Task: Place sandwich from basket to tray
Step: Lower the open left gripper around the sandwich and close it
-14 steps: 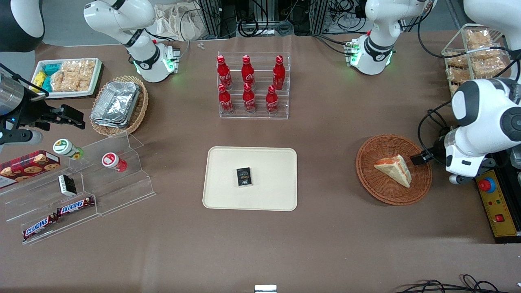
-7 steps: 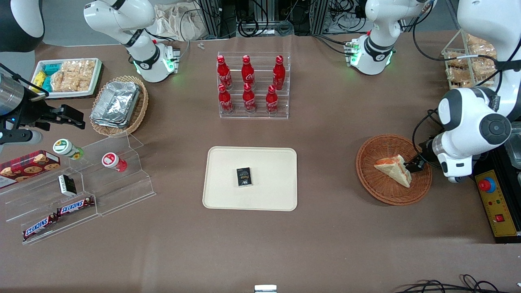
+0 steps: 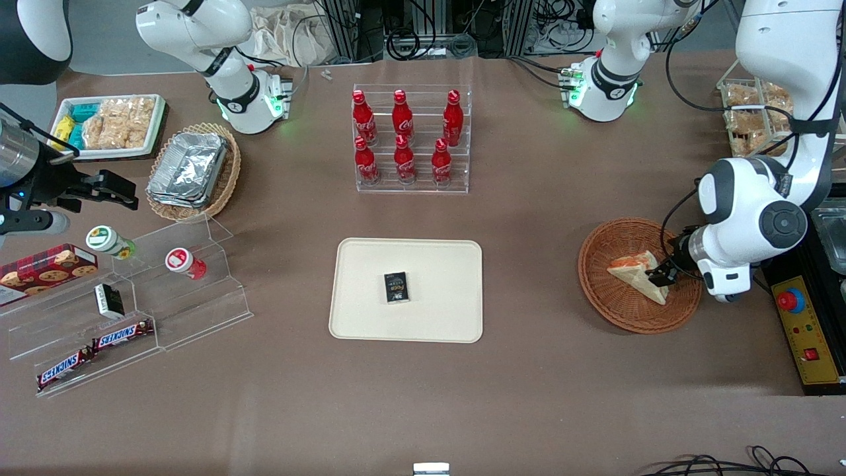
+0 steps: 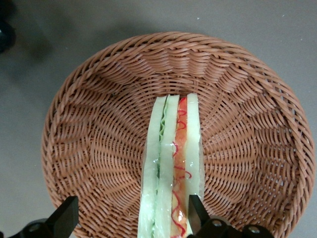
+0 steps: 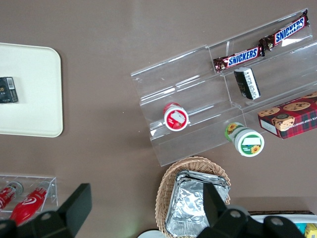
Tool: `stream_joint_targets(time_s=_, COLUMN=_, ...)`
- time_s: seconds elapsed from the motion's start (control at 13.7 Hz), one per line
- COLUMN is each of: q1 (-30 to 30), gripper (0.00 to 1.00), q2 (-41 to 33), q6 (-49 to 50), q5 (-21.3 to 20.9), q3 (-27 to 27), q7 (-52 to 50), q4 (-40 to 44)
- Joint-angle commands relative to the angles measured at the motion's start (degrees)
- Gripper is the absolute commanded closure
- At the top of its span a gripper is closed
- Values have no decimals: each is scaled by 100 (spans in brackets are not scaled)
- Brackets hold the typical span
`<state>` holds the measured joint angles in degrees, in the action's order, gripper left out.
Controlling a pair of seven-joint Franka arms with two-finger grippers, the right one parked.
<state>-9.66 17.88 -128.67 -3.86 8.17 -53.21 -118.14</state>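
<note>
The gripper (image 4: 130, 218) has its fingers apart, one each side of the sandwich (image 4: 173, 163), which points long-ways away from it across the basket (image 4: 89, 124).

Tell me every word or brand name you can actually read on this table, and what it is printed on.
"SNICKERS": on the two chocolate bars on the clear stepped stand.
Coca-Cola style script: on the red bottles, too small to read for certain.
Small dark packet on the tray: print too small to read.
Cookie box and round-lidded cups: no legible words.
The end effector, open around the sandwich in the basket, bears no text.
</note>
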Motion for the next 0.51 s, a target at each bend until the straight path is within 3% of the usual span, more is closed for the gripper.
stream_joint_targets(time_s=0.0, q1=25, gripper=0, q2=119, q6=-158, q5=-18, q3=27, q7=-233, q4=-34)
stream_joint_targets(time_s=0.44, q1=17, gripper=0, q2=312, q6=913, q5=-45, q3=53, q7=-224, q4=1002)
